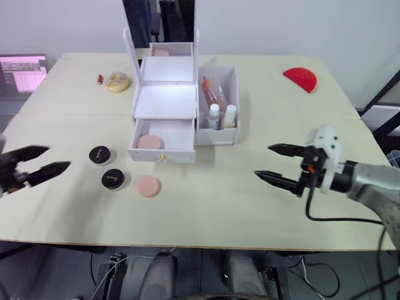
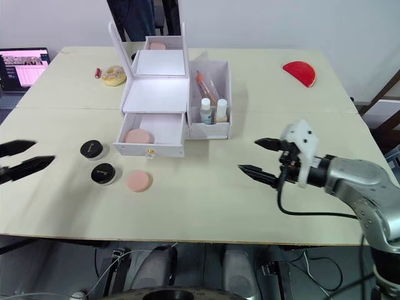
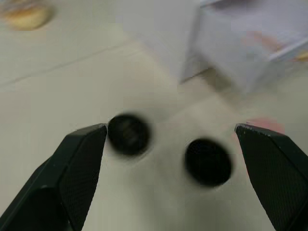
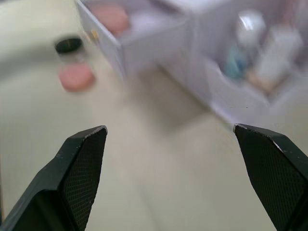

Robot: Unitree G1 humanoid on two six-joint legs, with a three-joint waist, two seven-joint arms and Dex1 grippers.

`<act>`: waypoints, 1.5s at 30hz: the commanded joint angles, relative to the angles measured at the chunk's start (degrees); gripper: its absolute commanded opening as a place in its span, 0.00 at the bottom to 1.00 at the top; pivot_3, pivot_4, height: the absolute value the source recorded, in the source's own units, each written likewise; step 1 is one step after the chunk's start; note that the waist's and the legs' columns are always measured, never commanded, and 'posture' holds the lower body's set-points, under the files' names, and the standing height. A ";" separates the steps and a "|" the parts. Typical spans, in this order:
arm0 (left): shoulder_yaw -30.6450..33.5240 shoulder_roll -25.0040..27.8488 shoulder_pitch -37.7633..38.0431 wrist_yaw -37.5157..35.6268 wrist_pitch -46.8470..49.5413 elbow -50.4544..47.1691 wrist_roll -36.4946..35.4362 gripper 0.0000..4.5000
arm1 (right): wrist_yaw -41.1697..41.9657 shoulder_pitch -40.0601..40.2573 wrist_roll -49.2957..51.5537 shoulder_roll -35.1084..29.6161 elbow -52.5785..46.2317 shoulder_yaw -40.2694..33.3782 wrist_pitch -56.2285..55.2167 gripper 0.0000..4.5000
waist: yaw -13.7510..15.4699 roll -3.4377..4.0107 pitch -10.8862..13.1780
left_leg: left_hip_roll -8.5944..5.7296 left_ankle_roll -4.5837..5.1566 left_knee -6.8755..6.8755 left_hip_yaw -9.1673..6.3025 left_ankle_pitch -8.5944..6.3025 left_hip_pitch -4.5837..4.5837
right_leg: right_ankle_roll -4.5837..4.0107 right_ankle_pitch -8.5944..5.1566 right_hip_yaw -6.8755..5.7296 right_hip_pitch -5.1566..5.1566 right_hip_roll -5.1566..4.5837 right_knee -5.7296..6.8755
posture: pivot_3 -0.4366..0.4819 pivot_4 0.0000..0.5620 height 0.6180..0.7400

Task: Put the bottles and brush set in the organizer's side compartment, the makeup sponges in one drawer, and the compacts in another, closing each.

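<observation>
Organizer point(image 1: 164, 100) white, mid-table, landmark for all: bottles point(image 1: 221, 116) and brush set point(image 1: 211, 94) already in its side compartment, lower drawer point(image 1: 161, 139) pulled open toward robot with one pink sponge point(image 1: 149, 142) inside; second sponge point(image 1: 148, 185) loose on table just in front of drawer, slightly to its left; two black compacts point(image 1: 105, 167) left-front of organizer, near each other, not touching; pink item seen behind is the drawer sponge reflected in the mirror. Left gripper point(image 1: 39, 160) empty, fingers spread, hovers well left of organizer, compacts then sponge lying to its right; left wrist view puts both compacts between its fingers. Right gripper point(image 1: 280, 165) empty, fingers spread, right-front of organizer, farther from the sponge. Likely next: loose sponge into drawer; left arm nearer, sponge is round so no axis to match
</observation>
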 commanded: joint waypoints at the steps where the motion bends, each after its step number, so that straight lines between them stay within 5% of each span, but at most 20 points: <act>1: 2.91 2.83 1.39 -4.12 -7.24 8.76 3.66 0.99 | 3.96 3.99 -3.51 -2.36 4.09 -5.63 -5.71 1.00 | 0.12 -0.01 -0.01 | 0.00 0.00 0.00 0.00 0.00 0.00 | 0.04 -0.02 0.00 0.00 -0.02 0.00 | 0.48 0.27 1.00; 8: 2.34 2.23 1.05 -5.48 -12.11 14.55 4.89 0.99 | 8.98 9.59 -7.14 -3.32 13.50 -10.44 -11.93 1.00 | -0.10 -0.02 -0.01 | 0.01 -0.02 0.00 0.04 -0.01 0.02 | 0.12 -0.07 0.00 -0.01 -0.05 0.00 | 0.48 0.27 1.00; 20: 2.17 2.26 0.37 -5.68 -14.65 14.92 5.46 0.99 | 8.21 7.89 -6.32 -1.77 11.48 -9.40 -11.93 1.00 | -0.22 -0.02 -0.01 | 0.02 -0.01 -0.21 0.06 0.00 0.08 | 0.02 -0.01 0.00 -0.04 -0.04 0.01 | 0.48 0.27 1.00; 26: 0.84 -2.83 7.35 -4.34 -10.21 -1.76 3.43 0.99 | 7.77 1.94 -2.44 -1.73 5.95 -4.07 -6.98 1.00 | -0.32 0.00 -0.01 | 0.02 -0.02 -0.22 0.08 0.00 0.09 | -0.03 0.03 0.01 -0.04 -0.05 0.00 | 0.48 0.27 1.00; 35: -8.86 -22.31 17.12 16.57 -0.75 -40.90 -0.60 0.99 | 6.27 -14.75 -2.14 3.21 1.62 11.48 -3.44 1.00 | 0.22 -0.06 -0.03 | 0.04 -0.03 -0.26 0.09 0.01 0.09 | -0.09 0.07 0.04 -0.04 -0.04 -0.01 | 0.48 0.27 1.00; 40: -22.10 -32.37 15.71 34.77 0.67 -48.68 9.89 0.99 | 6.35 -19.62 -2.95 5.31 2.78 15.74 -3.04 1.00 | 0.08 -0.05 -0.08 | 0.01 -0.02 -0.11 0.07 0.01 0.10 | -0.10 0.09 0.05 0.06 -0.02 0.03 | 0.48 0.27 1.00; 45: -32.77 -38.26 15.49 45.12 2.14 -51.44 17.98 0.99 | 6.83 -20.97 -2.63 5.18 2.82 17.19 -2.12 1.00 | 0.07 -0.05 -0.09 | 0.00 -0.02 0.05 0.04 0.01 0.10 | -0.10 0.11 0.05 0.14 0.01 0.07 | 0.48 0.27 1.00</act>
